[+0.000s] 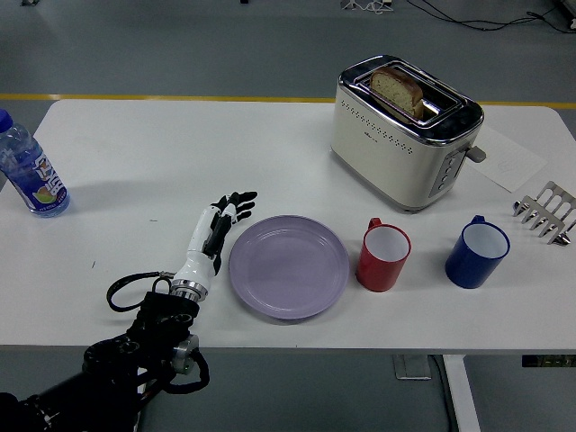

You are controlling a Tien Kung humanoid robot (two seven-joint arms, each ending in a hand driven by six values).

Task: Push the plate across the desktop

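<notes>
Plate [288,266], lilac and bare, lies near the front edge of the white desk [126,144]. At its 3 o'clock a red mug [383,256] nearly touches its rim, a blue mug [476,252] beyond. At its 9 o'clock the left hand [213,234] lies just beside the rim, fingers extended, holding nothing. A toaster [405,133] with bread stands at 1 o'clock, a water bottle [27,168] at 10 o'clock.

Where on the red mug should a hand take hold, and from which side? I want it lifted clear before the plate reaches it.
Probably by the body, from the near right. The red mug stands upright and open-topped, its handle turned to the far side, toward the toaster. The purple plate nearly touches its left; the blue mug leaves a gap on the right.
</notes>
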